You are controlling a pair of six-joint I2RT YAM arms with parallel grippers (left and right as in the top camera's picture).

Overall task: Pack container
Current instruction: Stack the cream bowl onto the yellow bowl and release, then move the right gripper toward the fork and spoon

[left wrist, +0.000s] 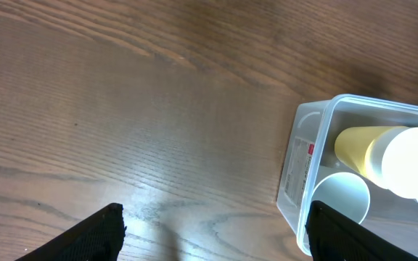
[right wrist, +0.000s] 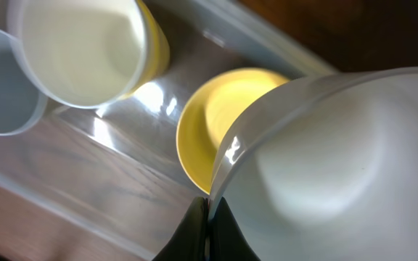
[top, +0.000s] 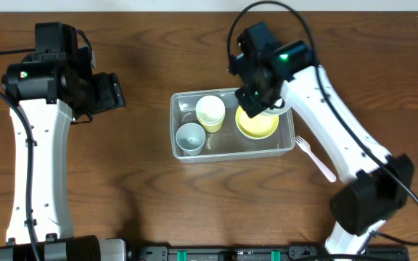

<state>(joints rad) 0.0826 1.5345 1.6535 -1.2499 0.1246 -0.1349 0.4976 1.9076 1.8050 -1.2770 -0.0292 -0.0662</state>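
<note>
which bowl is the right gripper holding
The white bowl, pinched at its rim by the right gripper. The yellow bowl lies free in the container, beneath it.

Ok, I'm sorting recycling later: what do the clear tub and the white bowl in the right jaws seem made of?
The container looks like clear, glossy plastic: the table grain shows through its floor and its walls catch highlights. The white bowl, pinched at its rim by the right gripper, looks like smooth, glossy plastic, its rim glinting; glazed ceramic cannot be excluded.
</note>
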